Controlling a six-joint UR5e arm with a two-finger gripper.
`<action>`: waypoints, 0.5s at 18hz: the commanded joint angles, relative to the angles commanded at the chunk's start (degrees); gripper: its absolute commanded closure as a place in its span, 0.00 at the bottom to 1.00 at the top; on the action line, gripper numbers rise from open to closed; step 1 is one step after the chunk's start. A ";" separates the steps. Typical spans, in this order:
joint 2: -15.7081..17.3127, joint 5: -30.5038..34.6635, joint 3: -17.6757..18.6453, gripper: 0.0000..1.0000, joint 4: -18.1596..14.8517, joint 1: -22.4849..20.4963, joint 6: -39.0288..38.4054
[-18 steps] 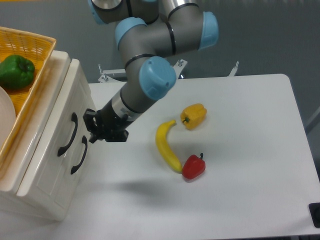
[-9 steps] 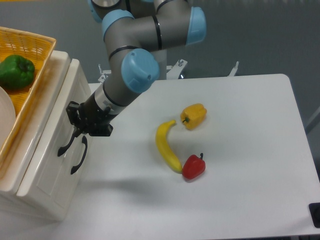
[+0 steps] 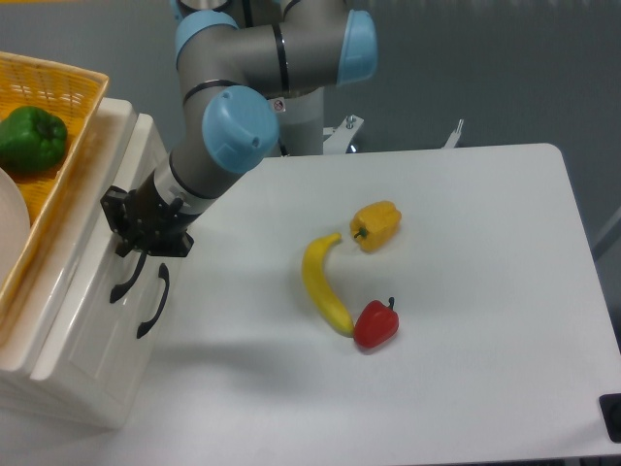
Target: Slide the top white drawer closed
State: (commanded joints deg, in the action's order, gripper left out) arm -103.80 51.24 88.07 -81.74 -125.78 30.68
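At left of frame, the top white drawer [image 3: 102,254] now sits nearly flush. Pressed against its front, the gripper [image 3: 131,236] has pushed leftward over the past second; its fingers are nearly shut.

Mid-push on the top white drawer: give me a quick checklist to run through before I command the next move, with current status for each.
1. Gripper is against the front of the top white drawer, at its black handle: ok.
2. Drawer front flush with the cabinet: cannot tell from this angle.
3. Finger state, open or shut: nearly shut.
4. Lower drawer handle free of the gripper: ok.
5. Banana, yellow pepper and red pepper lie well away from the arm: ok.
6. Yellow basket with green pepper sits steady on top: ok.
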 joint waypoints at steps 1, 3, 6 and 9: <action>0.09 0.00 0.09 0.94 0.00 0.35 -0.18; 0.18 0.09 0.09 0.94 0.09 0.36 -0.18; 0.09 0.09 0.00 0.94 0.09 0.36 -0.18; -0.17 0.96 0.00 0.92 0.17 -1.92 -0.09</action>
State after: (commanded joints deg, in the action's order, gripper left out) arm -103.97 52.20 88.07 -81.56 -127.69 30.59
